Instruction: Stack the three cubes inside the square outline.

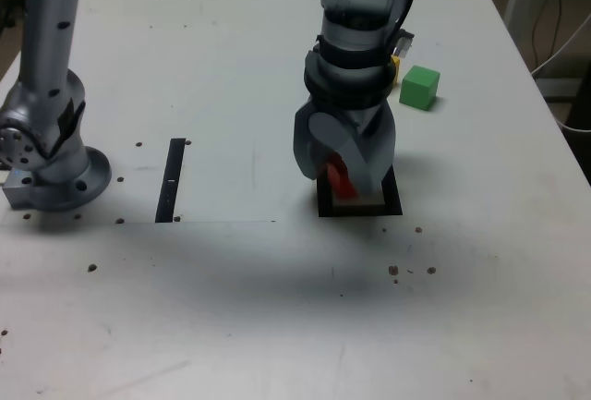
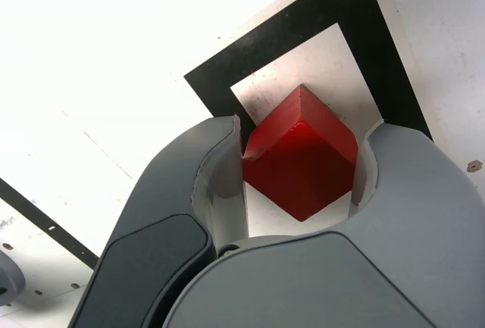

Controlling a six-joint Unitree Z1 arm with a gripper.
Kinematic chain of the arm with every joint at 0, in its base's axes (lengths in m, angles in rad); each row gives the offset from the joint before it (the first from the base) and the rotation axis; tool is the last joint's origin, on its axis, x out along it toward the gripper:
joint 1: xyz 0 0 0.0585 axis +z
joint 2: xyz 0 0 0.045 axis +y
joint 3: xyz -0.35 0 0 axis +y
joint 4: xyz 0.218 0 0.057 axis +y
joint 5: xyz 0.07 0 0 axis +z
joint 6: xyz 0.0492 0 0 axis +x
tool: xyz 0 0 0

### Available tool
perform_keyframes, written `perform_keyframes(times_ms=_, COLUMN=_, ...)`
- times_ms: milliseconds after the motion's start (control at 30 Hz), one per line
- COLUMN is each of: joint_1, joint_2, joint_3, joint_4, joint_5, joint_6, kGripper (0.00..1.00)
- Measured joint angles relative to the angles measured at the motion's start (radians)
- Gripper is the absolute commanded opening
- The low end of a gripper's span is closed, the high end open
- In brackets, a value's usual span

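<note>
Exterior view, left to right: arm base sits at the far left edge of the white table; a thin black strip lies left of centre; the gripper hangs just right of centre, over the square outline; the yellow cube is mostly hidden behind the arm in the upper right, with the green cube just beside it on the right, both well apart from the outline. The jaws are clamped on the red cube, which shows between them directly above the outline's cream centre. The wrist view confirms it: the red cube is between the jaws with two opposite corners toward them and sits over the pale centre of the outline, but turned relative to the black frame, one corner pointing toward the frame's edge. Cannot tell whether the cube's underside touches the table yet. Judgement: placing step, first cube of three. To do it well, turn the wrist until cube edges run parallel to the frame, settle it flat before letting go, then part the jaws gently and lift straight up. A crooked base would make later stacking less stable.
</note>
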Motion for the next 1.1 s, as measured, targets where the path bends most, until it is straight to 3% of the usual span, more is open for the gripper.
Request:
perform_keyframes(times_ms=267, joint_1=0.000, joint_2=0.000, joint_3=0.001, joint_4=0.000, joint_5=0.002, joint_6=0.000, kGripper=0.68)
perform_keyframes(times_ms=567, joint_1=0.000, joint_2=0.003, joint_3=0.001, joint_4=0.002, joint_5=0.004, joint_6=0.000, kGripper=0.70)
perform_keyframes(times_ms=867, joint_1=0.000, joint_2=-0.005, joint_3=0.001, joint_4=0.017, joint_5=0.023, joint_6=-0.012, kGripper=0.99)
perform_keyframes(times_ms=1100, joint_1=0.000, joint_2=-0.060, joint_3=0.005, joint_4=0.025, joint_5=0.036, joint_6=-0.018, kGripper=0.99)
